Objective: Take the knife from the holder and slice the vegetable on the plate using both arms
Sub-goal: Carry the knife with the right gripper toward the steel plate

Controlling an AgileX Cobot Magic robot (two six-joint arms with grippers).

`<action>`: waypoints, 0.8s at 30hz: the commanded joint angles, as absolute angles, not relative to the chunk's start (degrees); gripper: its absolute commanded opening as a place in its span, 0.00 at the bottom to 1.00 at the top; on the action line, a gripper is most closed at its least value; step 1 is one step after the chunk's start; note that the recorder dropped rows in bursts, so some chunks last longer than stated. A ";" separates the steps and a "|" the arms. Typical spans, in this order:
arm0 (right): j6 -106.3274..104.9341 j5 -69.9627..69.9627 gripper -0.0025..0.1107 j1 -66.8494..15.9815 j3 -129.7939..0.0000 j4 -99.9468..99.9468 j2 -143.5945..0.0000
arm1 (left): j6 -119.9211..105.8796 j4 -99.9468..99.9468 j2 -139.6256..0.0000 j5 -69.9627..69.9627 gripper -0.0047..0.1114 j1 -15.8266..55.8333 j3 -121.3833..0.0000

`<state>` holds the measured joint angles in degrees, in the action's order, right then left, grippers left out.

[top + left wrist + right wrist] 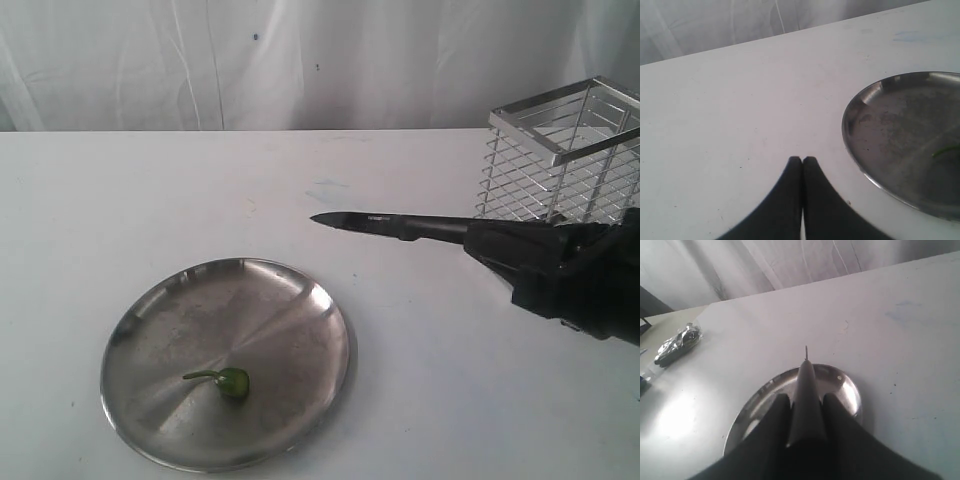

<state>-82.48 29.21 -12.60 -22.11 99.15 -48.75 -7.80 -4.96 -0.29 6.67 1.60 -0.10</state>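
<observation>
My right gripper (478,238) is shut on the knife (385,223), holding its black handle so the dark blade points left, above the table between the holder (565,150) and the plate (300,300). In the right wrist view the knife (806,385) runs out between the fingers (777,412) over the plate (847,385). A small green chili, the vegetable (227,380), lies on the plate near its middle. My left gripper (802,161) is shut with nothing in it, over bare table beside the plate (860,107). Only the chili's stem (945,150) shows there.
The chrome wire holder stands at the back right of the white table. A white curtain hangs behind the table. In the right wrist view a small clear bag with dark contents (677,344) lies off on a neighbouring surface.
</observation>
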 commanded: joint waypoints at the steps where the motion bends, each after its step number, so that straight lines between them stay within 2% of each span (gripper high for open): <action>1: -86.41 29.34 0.02 -12.68 -21.85 99.95 -48.61 | -7.78 -5.47 0.00 6.53 0.04 1.81 0.00; 11: -83.82 23.60 0.02 -12.68 -21.96 99.95 -48.86 | -7.78 -5.47 0.00 6.53 0.04 1.81 0.00; 16: -82.10 21.86 0.02 -12.57 -25.16 99.95 -55.86 | -7.78 -5.47 0.00 6.53 0.04 1.81 0.00; 20: -77.70 28.68 0.02 -12.57 -29.22 99.95 -65.09 | -7.78 -5.47 0.00 6.53 0.04 1.81 0.00; 24: -77.70 26.96 0.02 -12.57 -29.78 99.95 -67.60 | -7.78 -5.47 0.00 6.53 0.04 1.81 0.00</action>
